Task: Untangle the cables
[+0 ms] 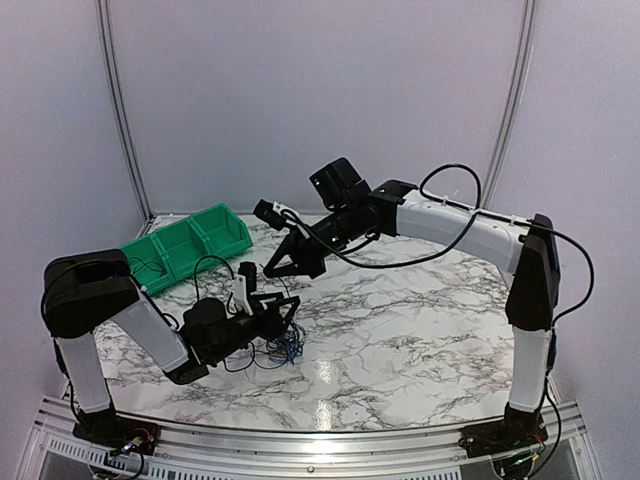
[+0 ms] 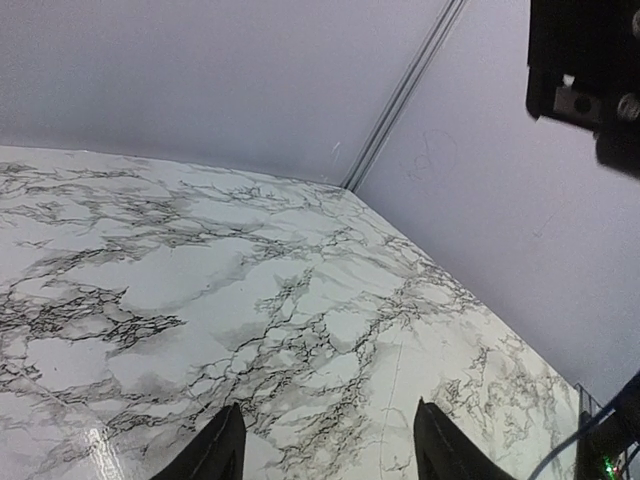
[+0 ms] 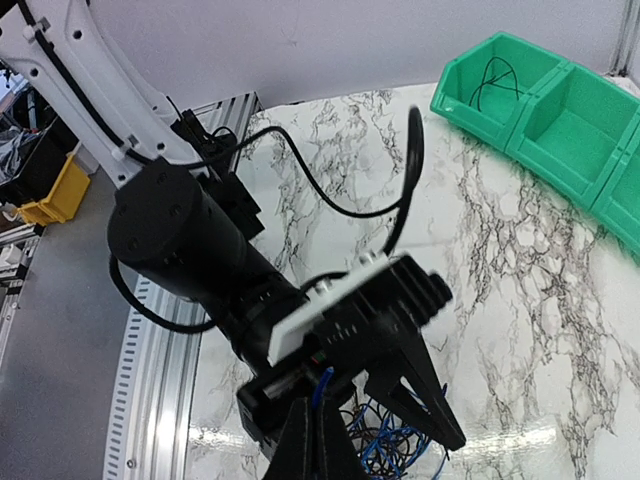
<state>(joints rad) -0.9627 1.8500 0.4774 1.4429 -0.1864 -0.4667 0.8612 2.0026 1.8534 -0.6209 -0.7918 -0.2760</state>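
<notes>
The cables (image 1: 280, 347) lie in a blue-and-black tangle on the marble table (image 1: 420, 340), right beneath the left gripper (image 1: 288, 312), whose jaws stand apart. Beyond, the raised right gripper (image 3: 318, 415) is pinched closed. Farthest left, a green bin (image 1: 215, 232) holds one black wire (image 3: 495, 75) in its end compartment.

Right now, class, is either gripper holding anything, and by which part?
Left gripper: open over the cables, holding nothing. Right gripper: shut; it pinches a thin strand by its end, at the fingertips.
</notes>
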